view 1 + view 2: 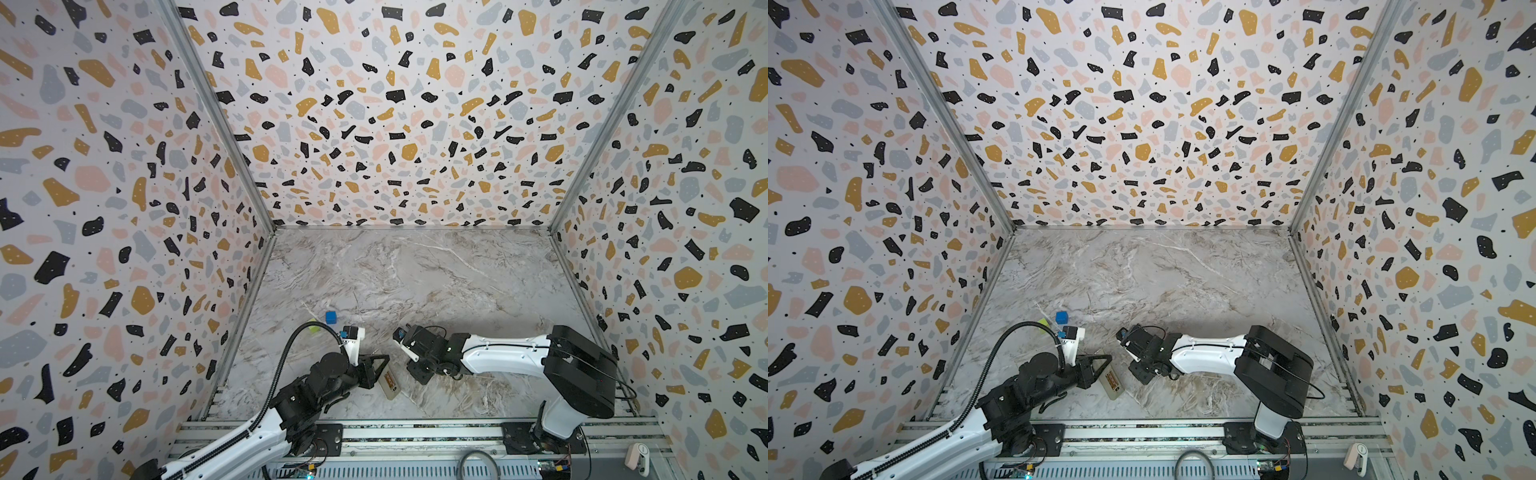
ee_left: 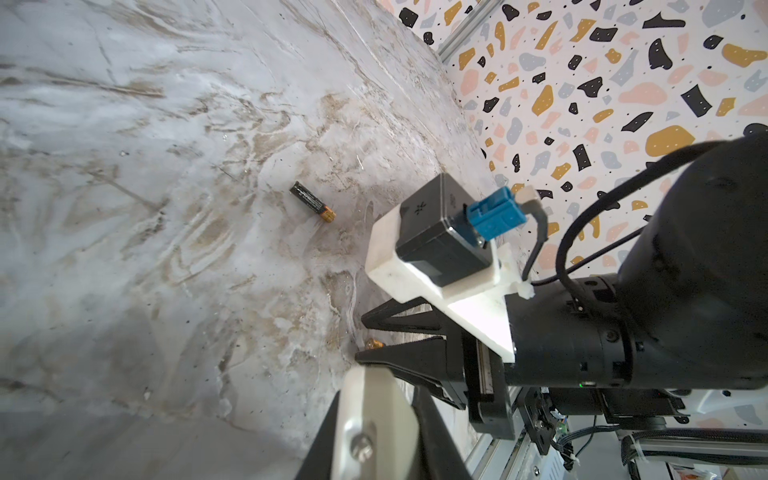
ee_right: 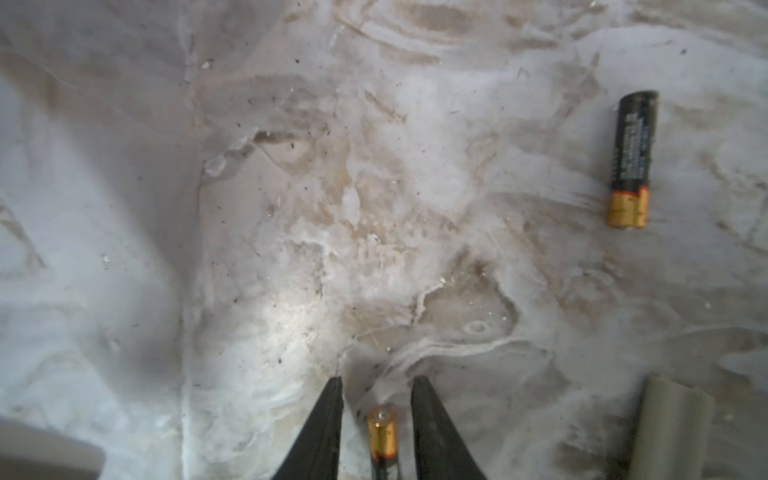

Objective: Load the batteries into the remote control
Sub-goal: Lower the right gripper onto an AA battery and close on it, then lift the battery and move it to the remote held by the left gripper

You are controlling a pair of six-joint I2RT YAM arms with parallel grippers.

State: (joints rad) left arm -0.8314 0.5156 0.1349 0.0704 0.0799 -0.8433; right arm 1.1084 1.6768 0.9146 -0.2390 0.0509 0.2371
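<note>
My left gripper (image 1: 384, 365) is shut on the remote control (image 1: 390, 384), a slim off-white handset with an orange label that slants down toward the table's front. In the left wrist view its white end (image 2: 374, 415) fills the space between the black fingers. My right gripper (image 3: 377, 384) is low over the marble, open, its two fingertips standing either side of a battery (image 3: 382, 432) with a small gap on each side. That battery's copper end (image 2: 373, 343) peeks out in the left wrist view. A second battery (image 3: 631, 158) lies loose on the marble nearby, also visible from the left wrist (image 2: 312, 202).
A blue cube (image 1: 331, 317) and a yellow-green piece (image 1: 312, 326) lie behind the left arm. Terrazzo-patterned walls enclose the marble table (image 1: 415, 270) on three sides. An aluminium rail (image 1: 415, 432) with the arm bases runs along the front edge.
</note>
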